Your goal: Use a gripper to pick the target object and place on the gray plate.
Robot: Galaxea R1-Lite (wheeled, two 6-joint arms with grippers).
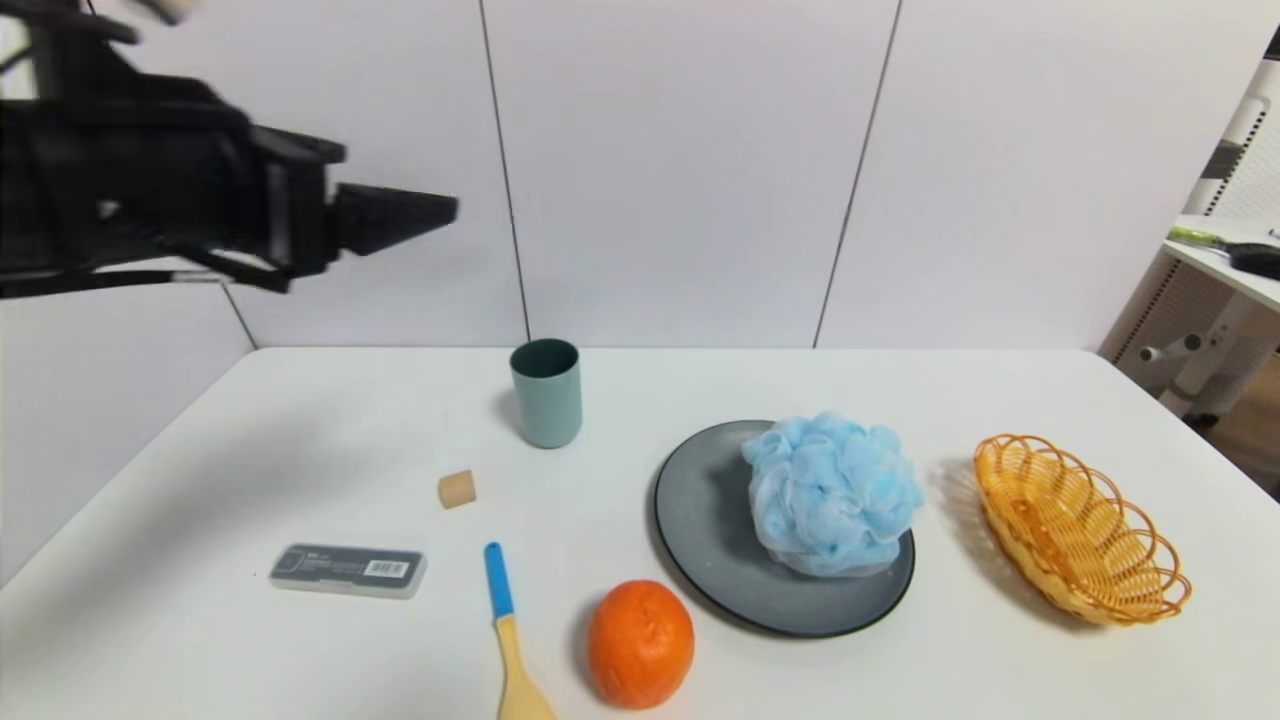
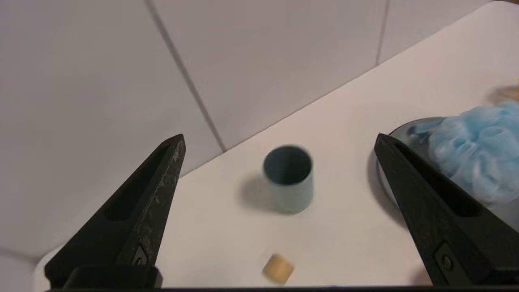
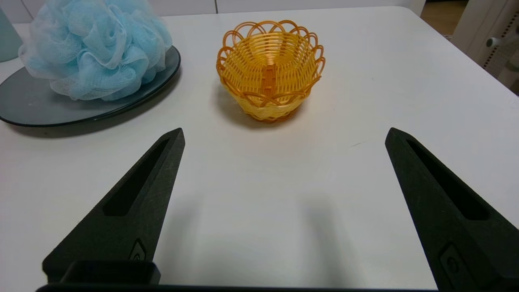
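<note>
The light-blue mesh bath pouf (image 1: 832, 495) rests on the right half of the gray plate (image 1: 700, 520), right of the table's middle. Both also show in the left wrist view, pouf (image 2: 482, 150) and plate (image 2: 401, 132), and in the right wrist view, pouf (image 3: 97, 48) and plate (image 3: 32, 105). My left gripper (image 1: 445, 210) hangs high at the far left, well away from the pouf, open and empty (image 2: 279, 140). My right gripper (image 3: 284, 134) is out of the head view; it is open and empty, low over bare table near the basket.
A teal cup (image 1: 546, 392) stands at the back centre. A cork piece (image 1: 456, 489), a gray case (image 1: 348, 570), a blue-handled wooden spatula (image 1: 510, 640) and an orange (image 1: 640, 643) lie at the front. An orange wicker basket (image 1: 1080, 525) sits right of the plate.
</note>
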